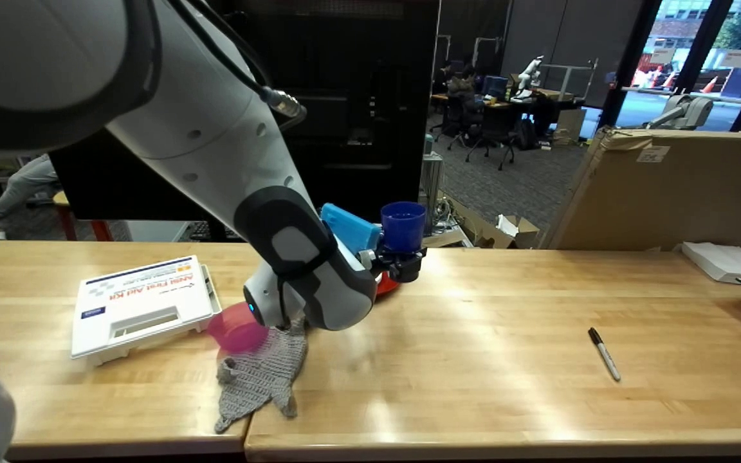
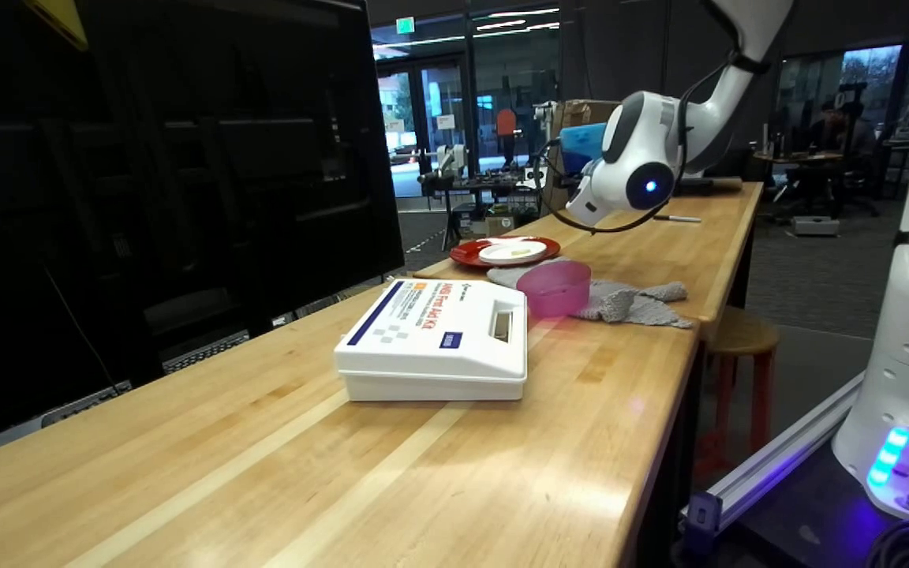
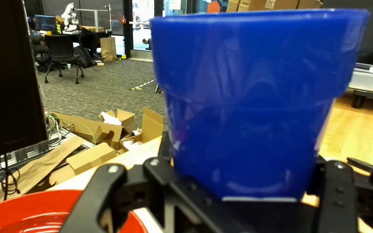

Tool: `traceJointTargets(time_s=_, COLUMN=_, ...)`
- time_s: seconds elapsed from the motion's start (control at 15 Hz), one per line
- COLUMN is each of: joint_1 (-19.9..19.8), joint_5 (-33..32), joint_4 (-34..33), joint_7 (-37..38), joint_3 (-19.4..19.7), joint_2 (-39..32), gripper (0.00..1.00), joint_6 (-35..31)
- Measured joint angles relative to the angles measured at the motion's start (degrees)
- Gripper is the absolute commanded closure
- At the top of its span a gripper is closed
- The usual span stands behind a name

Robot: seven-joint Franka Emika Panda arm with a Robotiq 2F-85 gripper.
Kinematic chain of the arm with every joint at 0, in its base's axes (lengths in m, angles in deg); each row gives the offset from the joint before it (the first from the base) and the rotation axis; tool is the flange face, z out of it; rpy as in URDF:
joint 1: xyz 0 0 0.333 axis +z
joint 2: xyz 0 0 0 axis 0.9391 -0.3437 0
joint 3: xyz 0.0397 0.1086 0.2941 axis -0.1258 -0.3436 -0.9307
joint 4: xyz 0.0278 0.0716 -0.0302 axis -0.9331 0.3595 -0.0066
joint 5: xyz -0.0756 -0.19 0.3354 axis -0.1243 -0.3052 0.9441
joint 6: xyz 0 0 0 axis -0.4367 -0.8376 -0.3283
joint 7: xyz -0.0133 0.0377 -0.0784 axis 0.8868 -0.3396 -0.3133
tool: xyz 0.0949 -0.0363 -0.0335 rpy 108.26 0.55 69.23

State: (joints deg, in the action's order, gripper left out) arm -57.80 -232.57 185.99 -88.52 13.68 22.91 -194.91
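Blue, glossy and smooth, the cup (image 3: 254,97) was a round vessel with a broad band under its rim and sides that tapered to a narrower base. The gripper (image 3: 243,165) pinched it low down, a black, angular finger on either side. It stood upright in that grip, mouth upward, its long axis close to vertical, held above the table (image 1: 473,386).

Shiny and circular, a red plate (image 3: 18,204) lay lower and to one side in the wrist view; an exterior view showed a smaller white plate (image 2: 498,256) resting on it. Grey and coarsely knitted, a cloth (image 1: 264,376) lay rumpled at the tabletop's seam, its corners spread. Where it met the translucent pink container (image 2: 553,290), whether that sat on it or only against it was hard to tell. Just beside the container lay a first aid kit (image 2: 423,339), a flat, hard white case with a slotted handle. Well apart from these was a slim black-and-grey marker (image 1: 604,354).

Pale, striped wood reflected light in glossy patches. Behind stood a large black screen (image 1: 357,96); farther off were grey carpet (image 3: 108,77), open cardboard boxes (image 3: 92,155) and glass doors (image 2: 403,118).
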Motion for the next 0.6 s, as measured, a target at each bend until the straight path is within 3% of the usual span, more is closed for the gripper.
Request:
traceJointTargets(time_s=0.2, joint_1=-4.82, joint_5=0.00, joint_4=4.30, joint_7=-0.54, joint_3=-4.87, joint_2=5.80, gripper=0.42, joint_6=-2.41)
traceJointTargets(time_s=0.47, joint_1=-8.61, joint_5=0.00, joint_4=9.51, joint_7=-0.57, joint_3=-8.49, joint_2=12.78, gripper=0.42, joint_6=-8.15)
traceJointTargets(time_s=0.53, joint_1=-9.17, joint_5=0.00, joint_4=10.53, joint_7=-0.56, joint_3=-9.06, joint_2=14.16, gripper=0.17, joint_6=-9.35)
traceJointTargets(time_s=0.6, joint_1=-9.59, joint_5=0.00, joint_4=11.04, joint_7=-0.54, joint_3=-9.52, joint_2=14.75, gripper=0.17, joint_6=-9.62)
